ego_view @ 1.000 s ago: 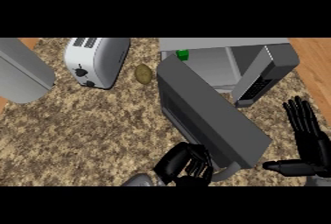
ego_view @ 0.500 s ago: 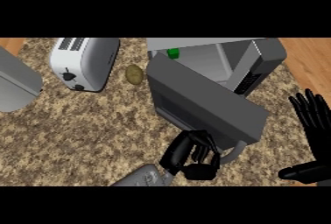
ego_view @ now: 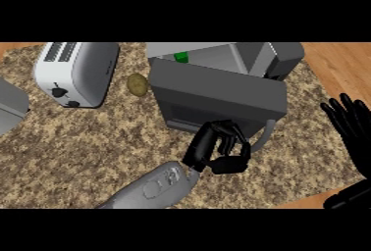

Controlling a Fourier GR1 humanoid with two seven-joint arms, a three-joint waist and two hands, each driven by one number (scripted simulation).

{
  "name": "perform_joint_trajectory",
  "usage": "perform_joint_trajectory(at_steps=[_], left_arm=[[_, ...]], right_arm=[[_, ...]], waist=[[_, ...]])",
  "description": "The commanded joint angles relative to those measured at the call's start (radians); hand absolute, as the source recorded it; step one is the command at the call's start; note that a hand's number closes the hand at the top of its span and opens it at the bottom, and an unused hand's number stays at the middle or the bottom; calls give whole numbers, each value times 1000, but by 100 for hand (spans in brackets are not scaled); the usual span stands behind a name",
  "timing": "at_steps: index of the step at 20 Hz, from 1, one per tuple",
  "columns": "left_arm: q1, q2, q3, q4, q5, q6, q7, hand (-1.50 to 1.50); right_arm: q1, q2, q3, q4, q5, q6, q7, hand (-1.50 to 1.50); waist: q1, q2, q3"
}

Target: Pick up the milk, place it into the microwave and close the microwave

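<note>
Bench (ego_view: 87, 142): We look steeply down on a speckled brown-and-cream stone top that fills most of the view, with bare wood showing at the right edge and the upper left corner.
Microwave (ego_view: 279, 56): We see its grey body at the top centre, its dark side panel to the right, and its cavity open toward us.
Microwave door (ego_view: 217, 95): We see it swung partly across the opening, a broad dark grey slab whose pale handle hangs at its lower right corner.
Toaster (ego_view: 76, 71): We find the white two-slot toaster at the upper left, well apart from the microwave, its knob and lever facing the lower left.
Left forearm (ego_view: 152, 188): We see the grey arm rising from the lower edge toward the door.
Right hand (ego_view: 351, 125): We see it resting at the right edge, fingers straight and spread upward, holding nothing.
Left hand (ego_view: 217, 149): We see its black fingers curled against the door's lower edge, just beside the handle; we cannot tell whether they grip anything.
Potato (ego_view: 138, 84): We spot a brown oval lying on the bench between toaster and microwave door.
Milk (ego_view: 181, 57): We see only its green top, inside the microwave, peeking above the door's upper edge.
</note>
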Motion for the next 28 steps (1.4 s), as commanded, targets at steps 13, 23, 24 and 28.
perform_joint_trajectory(at_steps=[13,23,24,28], left_arm=[[-207,-5,207,144,258,47,-93,150],[-232,-5,232,205,336,35,-182,150],[-233,-5,231,209,345,30,-190,150],[-238,-5,228,221,369,21,-217,150]], right_arm=[[-31,-39,16,-83,-144,58,109,-150],[-72,-83,-9,-119,-214,62,152,-150],[-74,-86,-11,-119,-215,62,155,-150],[-76,-91,-9,-129,-242,63,172,-150]], waist=[[-91,38,-3],[-114,47,-2],[-111,47,-1],[-124,52,0]])
